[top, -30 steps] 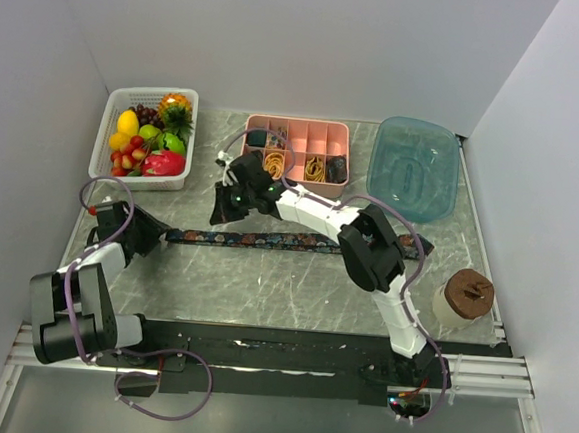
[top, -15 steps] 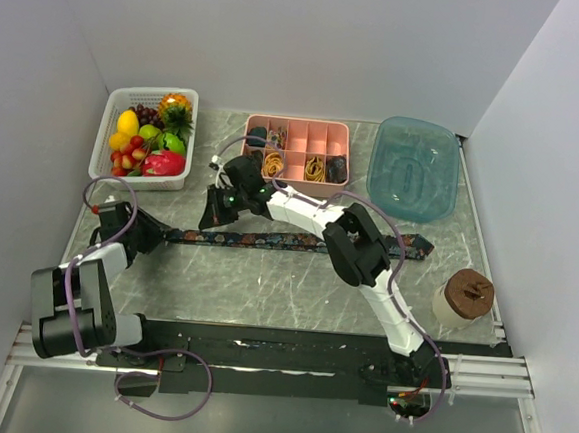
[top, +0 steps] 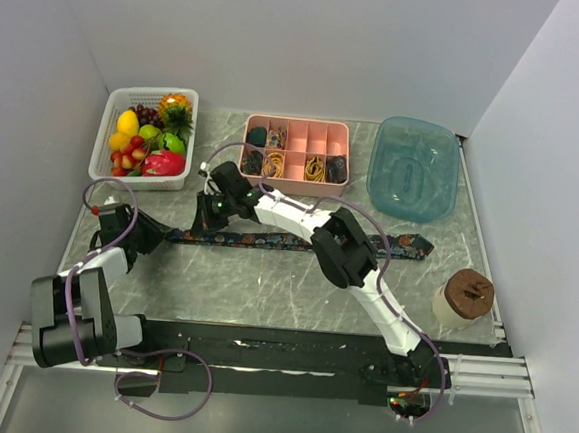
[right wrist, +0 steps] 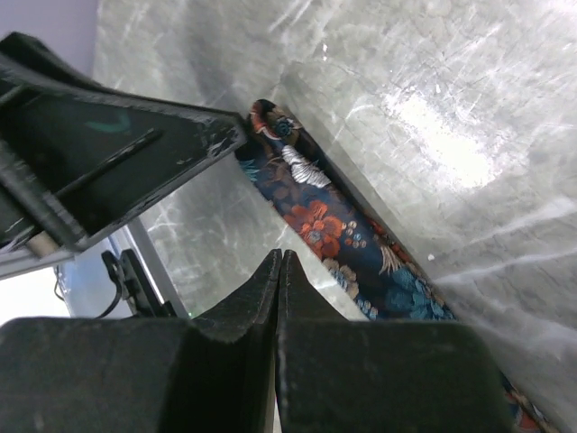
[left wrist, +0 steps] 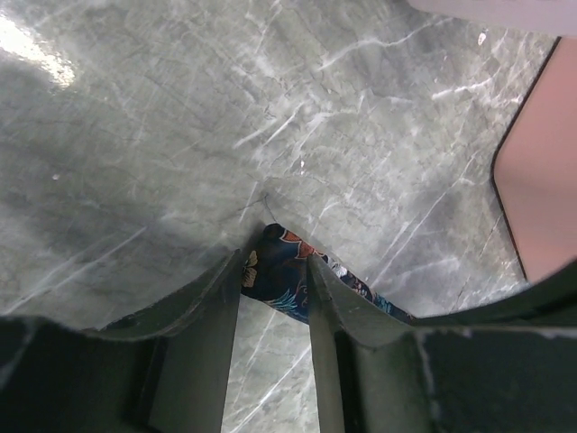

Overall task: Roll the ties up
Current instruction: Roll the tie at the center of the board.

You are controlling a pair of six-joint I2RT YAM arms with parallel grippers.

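One dark paisley tie [top: 298, 241] lies flat and straight across the middle of the table. Its narrow left tip [left wrist: 275, 271] sits between the fingers of my left gripper [top: 158, 234], whose jaws stand partly open on either side of it [left wrist: 273, 260]. My right gripper [top: 206, 222] is shut on nothing. It hangs low just beside the tie's near edge [right wrist: 334, 225], a short way right of the tip. In the right wrist view its closed tips [right wrist: 280, 255] point at the marble next to the fabric, and the left gripper's dark body [right wrist: 117, 153] looms close by.
A pink divided tray [top: 297, 122] at the back holds dark rolls and yellow bands; its corner [left wrist: 541, 198] shows in the left wrist view. A white fruit basket [top: 112, 112] stands back left, a blue tub [top: 413, 171] back right, and a brown-lidded jar [top: 467, 294] at the right.
My right arm has swept left along the tie toward its narrow end. The left gripper's jaws have narrowed around the tie's tip.
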